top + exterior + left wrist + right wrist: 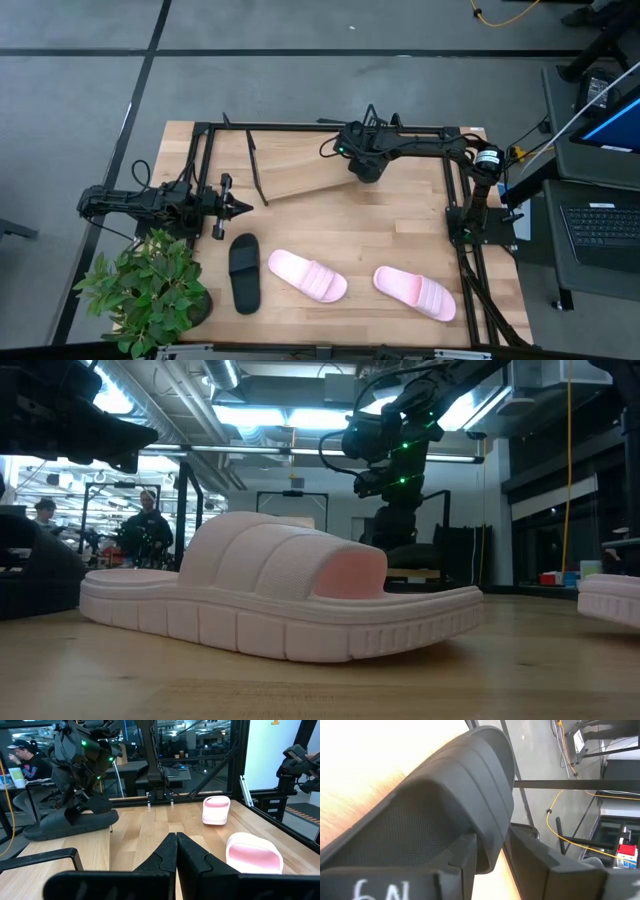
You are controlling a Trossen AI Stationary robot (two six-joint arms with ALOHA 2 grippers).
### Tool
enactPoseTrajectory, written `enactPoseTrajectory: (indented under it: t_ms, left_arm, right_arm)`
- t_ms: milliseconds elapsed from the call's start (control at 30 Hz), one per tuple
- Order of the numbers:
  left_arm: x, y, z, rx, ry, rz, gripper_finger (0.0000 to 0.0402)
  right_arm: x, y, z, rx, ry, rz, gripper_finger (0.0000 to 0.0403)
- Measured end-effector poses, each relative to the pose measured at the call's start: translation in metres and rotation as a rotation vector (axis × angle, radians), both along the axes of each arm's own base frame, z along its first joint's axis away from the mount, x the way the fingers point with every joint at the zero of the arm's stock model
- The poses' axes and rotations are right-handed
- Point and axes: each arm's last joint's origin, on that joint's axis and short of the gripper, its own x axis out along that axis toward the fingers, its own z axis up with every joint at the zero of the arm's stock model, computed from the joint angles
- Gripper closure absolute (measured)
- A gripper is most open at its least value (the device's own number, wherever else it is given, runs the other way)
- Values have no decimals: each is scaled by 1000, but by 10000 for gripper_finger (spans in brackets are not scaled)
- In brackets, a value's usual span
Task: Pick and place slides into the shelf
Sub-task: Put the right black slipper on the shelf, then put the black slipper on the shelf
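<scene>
Four slides: one black slide point(70, 822) sits on the shelf point(300, 172), hidden overhead by the right arm.
Right gripper point(362, 160): jaws parted astride that slide's strap, grip unclear.
Left gripper point(238, 208): closed, empty, at the table's left.
Table point(350, 225): black slide point(244, 272), two pink slides point(307, 276) point(414, 292).
</scene>
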Motion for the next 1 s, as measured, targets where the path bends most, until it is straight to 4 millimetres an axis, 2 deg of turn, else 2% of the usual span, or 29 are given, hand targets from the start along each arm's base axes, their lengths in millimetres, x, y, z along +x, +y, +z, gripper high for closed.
enactPoseTrajectory:
  t_ms: [1000]
  left_arm:
    - [0,0,0,-6,0,0,401]
  right_arm:
    - [7,12,0,25,-12,69,284]
